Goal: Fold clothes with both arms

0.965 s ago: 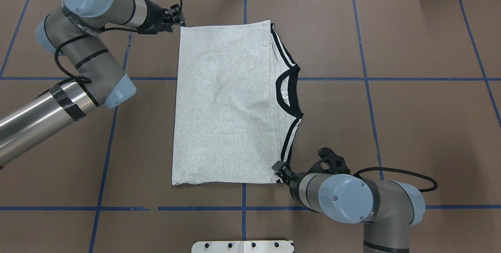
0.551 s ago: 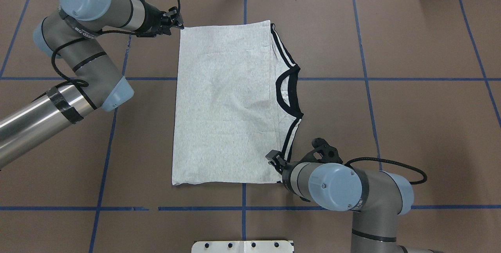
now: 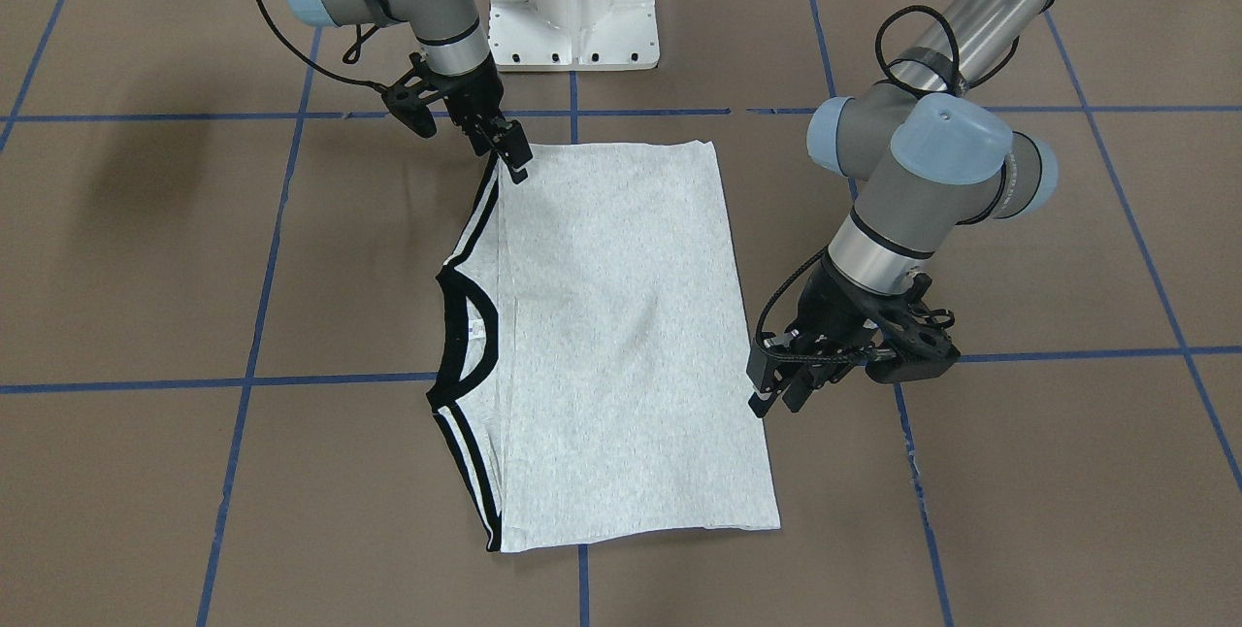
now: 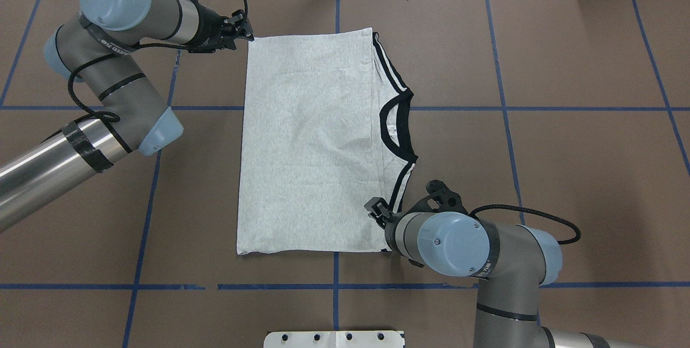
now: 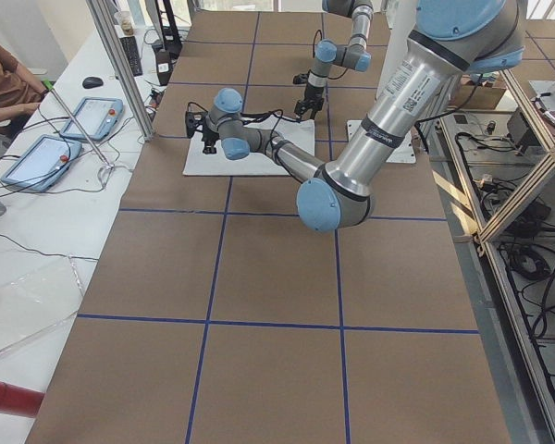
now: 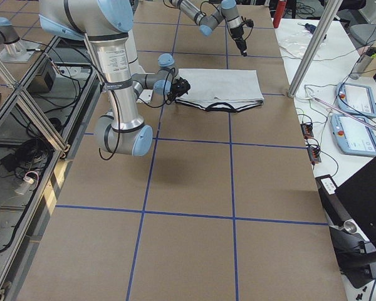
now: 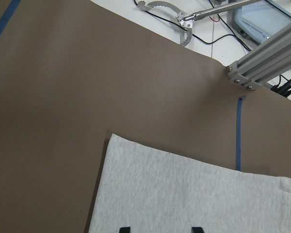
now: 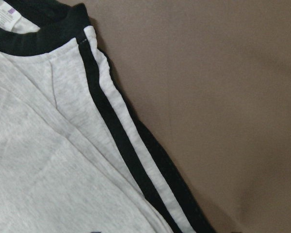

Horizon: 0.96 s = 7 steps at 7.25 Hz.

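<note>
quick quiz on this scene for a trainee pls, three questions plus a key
1. True or false: the T-shirt hangs in the air between the grippers.
2. The right gripper is at the shirt's: A striped shoulder, B far plain corner, C middle.
3. Which gripper is by the shirt corner on the side opposite the collar?
Key: 1 false, it lies flat on the table; 2 A; 3 the left gripper.

Grey black-trimmed T-shirt point(image 4: 307, 143), folded flat
</note>
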### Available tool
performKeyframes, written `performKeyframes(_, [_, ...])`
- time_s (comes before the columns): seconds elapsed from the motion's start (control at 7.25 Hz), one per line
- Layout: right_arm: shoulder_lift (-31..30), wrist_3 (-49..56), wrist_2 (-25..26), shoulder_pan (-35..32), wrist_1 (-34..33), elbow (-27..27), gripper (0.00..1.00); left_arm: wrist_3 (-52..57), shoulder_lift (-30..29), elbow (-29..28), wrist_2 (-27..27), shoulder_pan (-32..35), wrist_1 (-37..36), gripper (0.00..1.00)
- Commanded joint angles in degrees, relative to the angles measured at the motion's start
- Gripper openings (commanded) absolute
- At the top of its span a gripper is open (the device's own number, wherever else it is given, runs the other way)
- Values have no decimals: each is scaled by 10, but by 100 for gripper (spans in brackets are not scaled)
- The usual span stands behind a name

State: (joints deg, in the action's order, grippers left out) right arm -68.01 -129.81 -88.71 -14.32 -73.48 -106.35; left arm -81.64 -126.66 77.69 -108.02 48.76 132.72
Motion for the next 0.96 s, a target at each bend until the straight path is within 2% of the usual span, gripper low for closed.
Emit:
performKeyframes(0.0, [2, -1, -1, 8, -59, -31, 92, -1, 0, 0, 0, -1, 0, 51])
performKeyframes(0.83, [6, -40, 3, 18, -54, -15, 93, -12, 1, 0, 0, -6, 0, 52])
